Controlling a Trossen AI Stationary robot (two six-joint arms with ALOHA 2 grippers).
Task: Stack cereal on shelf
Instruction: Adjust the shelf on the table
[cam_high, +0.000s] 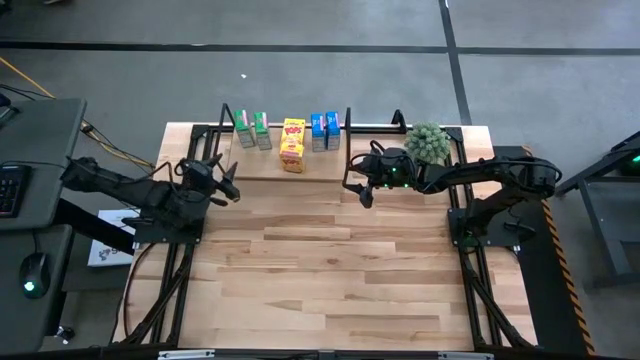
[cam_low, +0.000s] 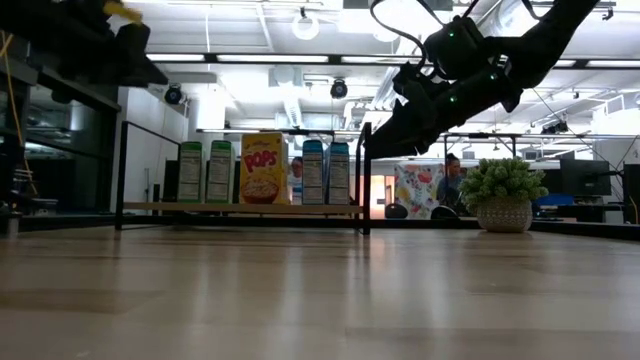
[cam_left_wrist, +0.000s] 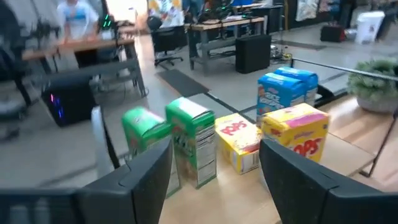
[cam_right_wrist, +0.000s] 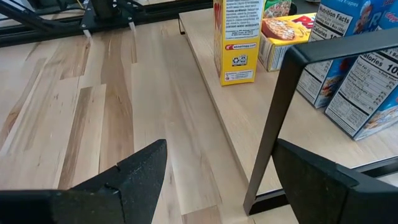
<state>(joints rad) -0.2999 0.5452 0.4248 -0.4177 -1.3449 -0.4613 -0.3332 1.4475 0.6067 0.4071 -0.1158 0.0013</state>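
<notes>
Bare tabletop (cam_high: 330, 280) fills the foreground, nothing on it. At left of the high view, the left gripper (cam_high: 228, 180) hangs with fingers spread and empty, just off the shelf (cam_high: 300, 170) end. Upper centre, on the shelf board: two green boxes (cam_high: 252, 128), two yellow boxes (cam_high: 292, 143), two blue boxes (cam_high: 324, 130). Right of them, the right gripper (cam_high: 360, 182) gapes wide, empty, beside the potted plant (cam_high: 428, 143).

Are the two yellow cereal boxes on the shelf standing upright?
No, only the front yellow box stands upright on the shelf; the one behind it lies flat.
</notes>
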